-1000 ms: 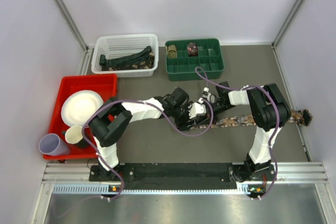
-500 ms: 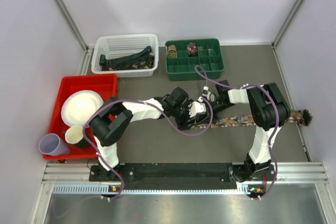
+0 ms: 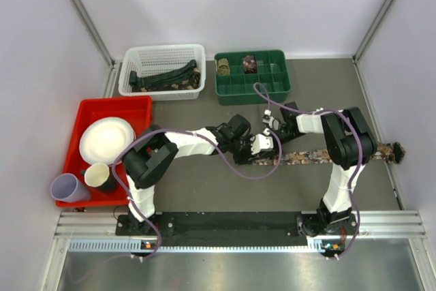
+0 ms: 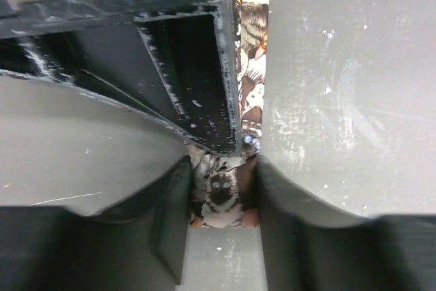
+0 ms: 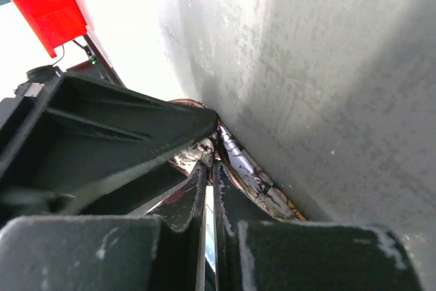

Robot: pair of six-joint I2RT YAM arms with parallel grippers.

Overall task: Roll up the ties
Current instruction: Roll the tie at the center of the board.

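1. The tie [image 3: 306,157] is laid flat on the bench [image 3: 204,189] as a long patterned strip, stretched from the middle towards the right edge.
2. In the left wrist view its middle end is seen as a small bunched piece printed with cat faces.
3. That end is grasped by the left hand [image 4: 223,165]: the gap is filled by the fabric, which is touched on both sides by the fingers [image 4: 170,202].
4. The right hand [image 5: 210,172] is clenched, its tips set down at the tie just beside the left hand. Whether any fabric is pinched cannot be told.
5. Two rolled ties [image 3: 250,64] are kept in back compartments of the green tray [image 3: 253,93].
6. Dark ties [image 3: 163,76] are piled in the white basket [image 3: 163,54].
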